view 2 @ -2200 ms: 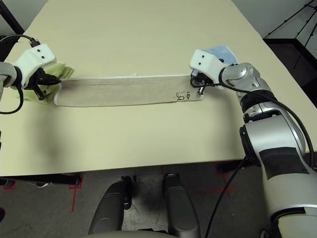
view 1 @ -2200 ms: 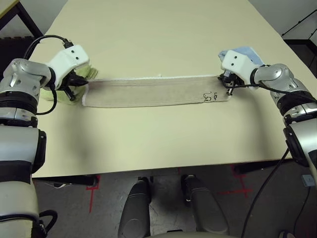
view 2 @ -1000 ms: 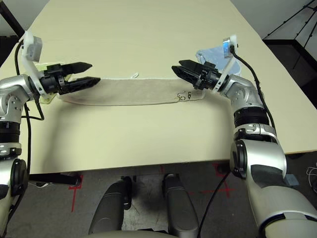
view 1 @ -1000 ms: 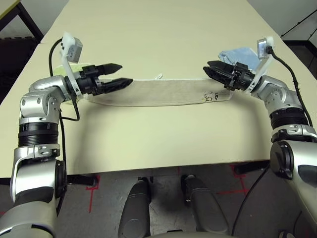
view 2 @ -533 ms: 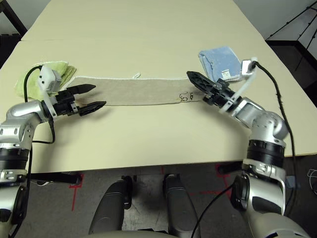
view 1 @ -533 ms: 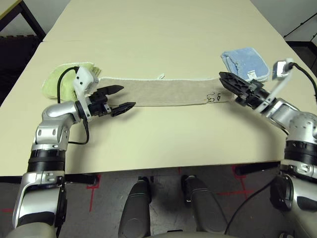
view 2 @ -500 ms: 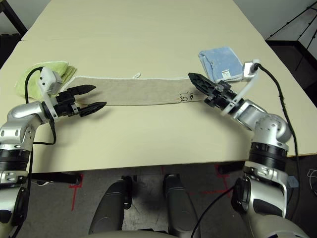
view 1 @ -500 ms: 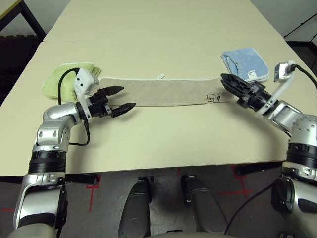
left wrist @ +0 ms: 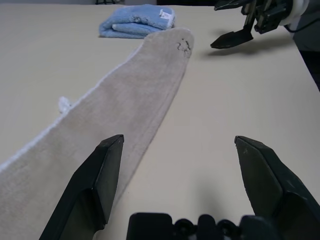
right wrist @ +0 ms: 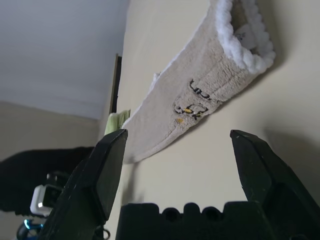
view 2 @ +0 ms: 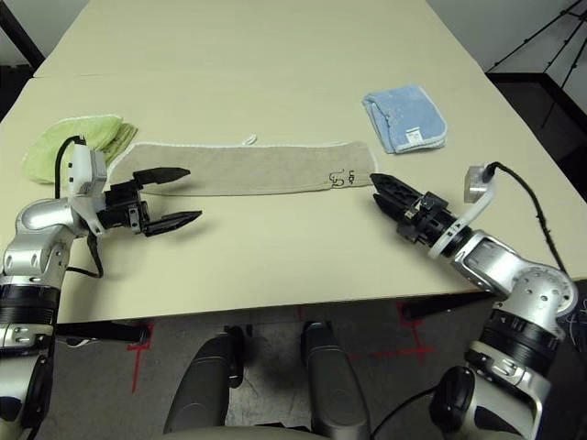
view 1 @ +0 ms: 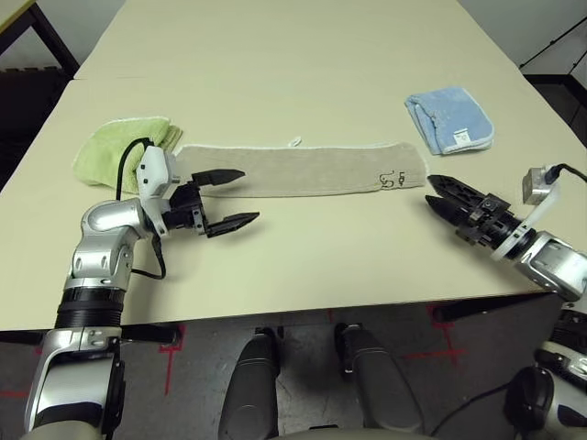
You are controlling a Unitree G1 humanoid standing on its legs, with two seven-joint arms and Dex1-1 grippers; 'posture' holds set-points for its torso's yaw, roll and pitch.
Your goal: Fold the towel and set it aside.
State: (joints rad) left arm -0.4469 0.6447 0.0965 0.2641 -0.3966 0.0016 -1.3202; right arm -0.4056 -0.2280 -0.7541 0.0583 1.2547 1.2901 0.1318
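The towel (view 1: 293, 169) lies flat on the table (view 1: 303, 73) as a long, narrow strip, folded lengthwise, running across the middle of the head-camera frame from left to right. Its far long edge carries white stitching, and a small white loop (view 1: 294, 141) projects from that edge near the midpoint. A small dark embroidered logo (view 1: 392, 180) sits close to the strip's right end.

The left gripper (view 1: 229, 198) is in the left-centre of the frame, just beside the towel's near edge at its left end. Its two black fingers are spread wide apart and hold nothing; the upper finger reaches over the towel's edge, the lower one is over bare table. Whether the upper finger touches the cloth cannot be determined.

The right gripper (view 1: 438, 193) is in the right-centre of the frame, just below and to the right of the towel's logo end, apart from the cloth. The right wrist view confirms its fingers are parted and empty.

A light green cloth (view 1: 119, 148) lies at the left, touching or overlapping the towel's left end. A folded light blue cloth (view 1: 449, 117) lies in the upper right, near the towel's right end.
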